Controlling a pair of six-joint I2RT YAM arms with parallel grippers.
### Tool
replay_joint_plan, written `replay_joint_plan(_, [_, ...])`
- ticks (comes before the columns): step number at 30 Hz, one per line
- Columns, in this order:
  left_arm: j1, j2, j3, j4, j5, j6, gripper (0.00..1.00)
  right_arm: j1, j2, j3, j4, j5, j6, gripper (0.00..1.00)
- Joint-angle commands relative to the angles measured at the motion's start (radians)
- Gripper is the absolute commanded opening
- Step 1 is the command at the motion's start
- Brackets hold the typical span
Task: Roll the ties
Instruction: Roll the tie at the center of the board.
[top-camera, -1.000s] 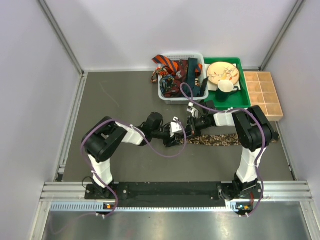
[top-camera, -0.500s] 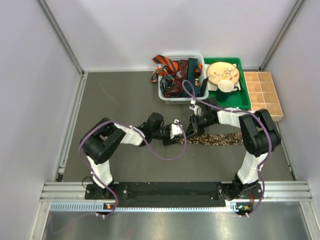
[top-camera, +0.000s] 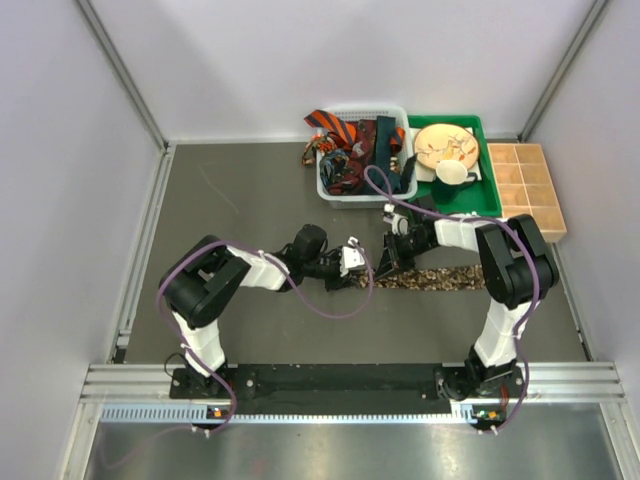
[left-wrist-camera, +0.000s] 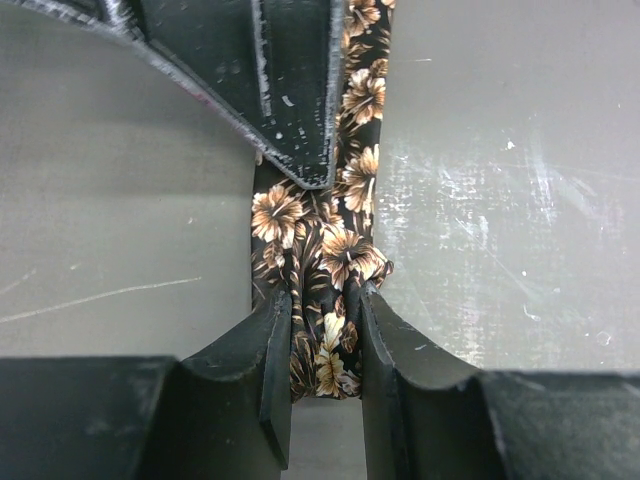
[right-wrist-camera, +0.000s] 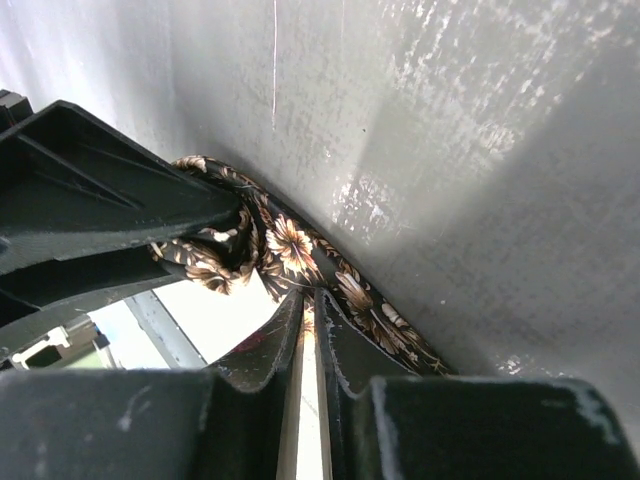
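one brown-and-black flowered tie (top-camera: 440, 277) lies flat on the grey table (top-camera: 250, 200), long axis left to right. its left end sits mid-table between the arms, the rest runs off rightward. the left gripper (left-wrist-camera: 325, 330) is clamped on that bunched end. the right gripper (right-wrist-camera: 310, 298) (fingers nearly together) has its tips at the tie, and i can't tell if it grips. several more ties (top-camera: 345, 135) heap in one white basket (top-camera: 335, 193).

floral tie (right-wrist-camera: 290, 245) on grey table (right-wrist-camera: 480, 150), left hand pinching it
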Motion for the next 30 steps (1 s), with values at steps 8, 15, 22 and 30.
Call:
replay_joint_plan(8, [0.028, -0.032, 0.072, -0.027, -0.021, -0.235, 0.12, 0.018, 0.059, 0.045, -0.080, 0.149, -0.063, 0.07])
replay_joint_plan(15, [0.007, -0.002, 0.101, -0.203, -0.093, -0.060, 0.13, 0.018, 0.031, 0.036, -0.076, 0.088, -0.070, 0.07])
replay_joint_plan(22, [-0.033, 0.019, 0.121, -0.341, -0.184, -0.001, 0.13, 0.017, -0.053, 0.024, -0.015, -0.113, 0.002, 0.24])
replay_joint_plan(30, [-0.035, 0.025, 0.119, -0.355, -0.201, 0.002, 0.14, 0.020, 0.022, 0.039, 0.045, -0.193, 0.099, 0.36])
